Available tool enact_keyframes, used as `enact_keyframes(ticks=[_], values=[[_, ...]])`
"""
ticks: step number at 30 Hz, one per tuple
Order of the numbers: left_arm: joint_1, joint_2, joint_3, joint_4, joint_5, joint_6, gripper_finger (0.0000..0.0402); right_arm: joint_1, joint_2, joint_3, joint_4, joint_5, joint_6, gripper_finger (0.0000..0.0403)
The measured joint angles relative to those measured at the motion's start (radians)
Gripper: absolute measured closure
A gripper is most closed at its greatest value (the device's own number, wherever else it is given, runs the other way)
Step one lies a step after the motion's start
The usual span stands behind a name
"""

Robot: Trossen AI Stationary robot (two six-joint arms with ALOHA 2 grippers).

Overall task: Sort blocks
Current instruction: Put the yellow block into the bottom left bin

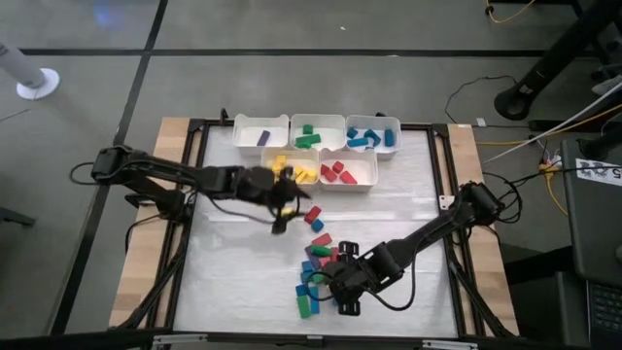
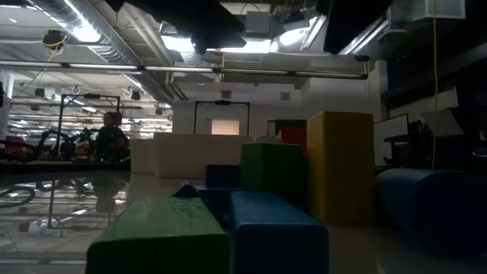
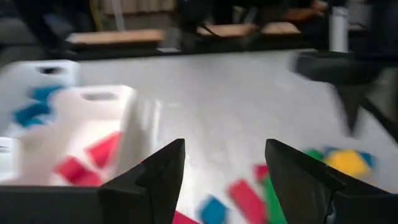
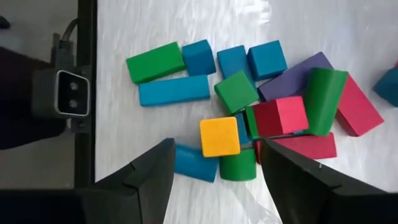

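1. Over the middle of the bench, I have the left gripper just in front of the bin row, beside the yellow bin; its jaws stand partly open and I see nothing between them
2. From the left wrist view, the red bin sits just ahead with red blocks lying in it, and a bin of blue blocks lies beyond it
3. Near the front of the bench, I have the right gripper over the loose pile of blocks; its jaws are partly open and hold nothing
4. Between those jaws in the right wrist view I see a yellow cube, with a green cylinder and a blue block touching it
5. Around it lie a long blue block, a green block, a green cube, a purple block, a red cube and a long red block, packed close together
6. At the back of the bench I count five white bins: purple, green and blue in the far row, yellow and red in the near row
7. Two loose blocks, one red and one blue, lie between the left gripper and the pile
8. Across the room in the low view, a person is at a far desk
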Motion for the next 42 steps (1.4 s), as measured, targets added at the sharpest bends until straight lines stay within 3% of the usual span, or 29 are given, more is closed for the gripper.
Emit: enact_keyframes(ticks=[11, 20, 42], values=[[-0.17, 0.0, 0.0, -0.031, 0.0, -0.125, 0.0192, 0.0, 0.001, -0.103, 0.18, -0.001, 0.002, 0.0171], [-0.261, 0.0, 0.0, -0.031, -0.001, -0.183, 0.0192, 0.0, 0.001, -0.16, 0.203, 0.029, 0.002, 0.0171], [-0.298, 0.0, 0.0, -0.028, -0.002, -0.227, 0.0192, 0.0, 0.045, -0.255, 0.361, 0.04, 0.008, 0.0171]])
